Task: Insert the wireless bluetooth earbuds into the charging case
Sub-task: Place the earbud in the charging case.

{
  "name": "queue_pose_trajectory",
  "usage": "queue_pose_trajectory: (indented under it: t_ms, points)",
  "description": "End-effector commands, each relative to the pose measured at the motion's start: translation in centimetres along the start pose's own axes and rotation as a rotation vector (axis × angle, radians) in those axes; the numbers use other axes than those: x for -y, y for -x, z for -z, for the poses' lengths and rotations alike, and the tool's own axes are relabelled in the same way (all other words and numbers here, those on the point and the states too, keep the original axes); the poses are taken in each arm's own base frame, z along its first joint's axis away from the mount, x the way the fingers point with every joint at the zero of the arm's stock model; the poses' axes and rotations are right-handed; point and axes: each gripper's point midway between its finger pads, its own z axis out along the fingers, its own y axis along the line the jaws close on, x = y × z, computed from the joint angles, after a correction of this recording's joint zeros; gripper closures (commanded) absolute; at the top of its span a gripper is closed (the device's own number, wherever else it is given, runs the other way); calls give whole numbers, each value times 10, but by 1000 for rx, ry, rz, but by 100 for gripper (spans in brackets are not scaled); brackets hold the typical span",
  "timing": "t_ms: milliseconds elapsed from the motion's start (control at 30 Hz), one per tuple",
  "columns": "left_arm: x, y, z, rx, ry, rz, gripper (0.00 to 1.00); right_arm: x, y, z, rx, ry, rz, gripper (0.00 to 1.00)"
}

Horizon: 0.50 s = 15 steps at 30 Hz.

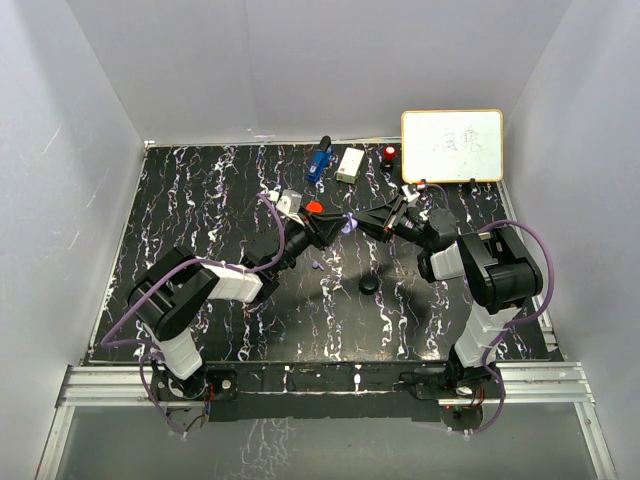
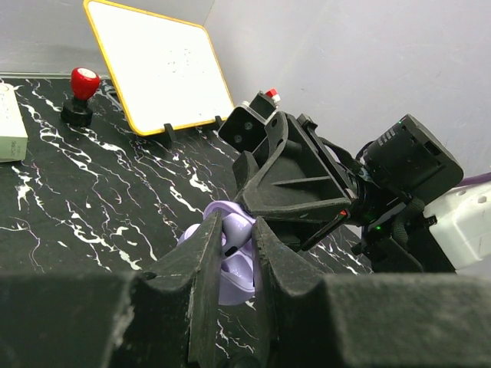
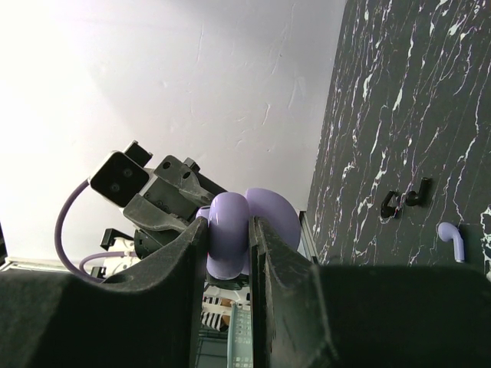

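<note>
My right gripper (image 3: 229, 230) is shut on the body of a lavender charging case (image 3: 228, 234), held above the table with its lid (image 3: 276, 215) swung open. My left gripper (image 2: 236, 222) is shut on a lavender earbud (image 2: 238, 228) that sits in the open case (image 2: 234, 280). From above, both grippers meet at the case (image 1: 349, 220) in mid-table. A loose lavender earbud (image 3: 453, 239) and two black earbuds (image 3: 404, 201) lie on the table. A black round case (image 1: 369, 285) and a red one (image 1: 314, 206) rest nearby.
A yellow-framed whiteboard (image 1: 452, 146) stands at the back right. Beside it are a red-knobbed black thing (image 1: 389, 154), a white box (image 1: 350, 165) and a blue object (image 1: 319, 162). White walls close in the black marbled table (image 1: 200, 200).
</note>
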Motion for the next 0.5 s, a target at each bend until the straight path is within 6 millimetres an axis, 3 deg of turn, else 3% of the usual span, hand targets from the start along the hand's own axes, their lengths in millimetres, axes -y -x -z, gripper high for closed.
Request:
queue_pose_trajectory:
  t_ms: [0, 267, 467]
  points:
    - [3, 9, -3, 23, -14, -18, 100, -19, 2, -3, 8, 65, 77, 100]
    - [-2, 1, -6, -18, 7, -20, 100, -21, 2, -2, 8, 68, 80, 100]
    - [-1, 5, -7, -8, 7, -29, 74, -19, 2, -2, 6, 65, 76, 100]
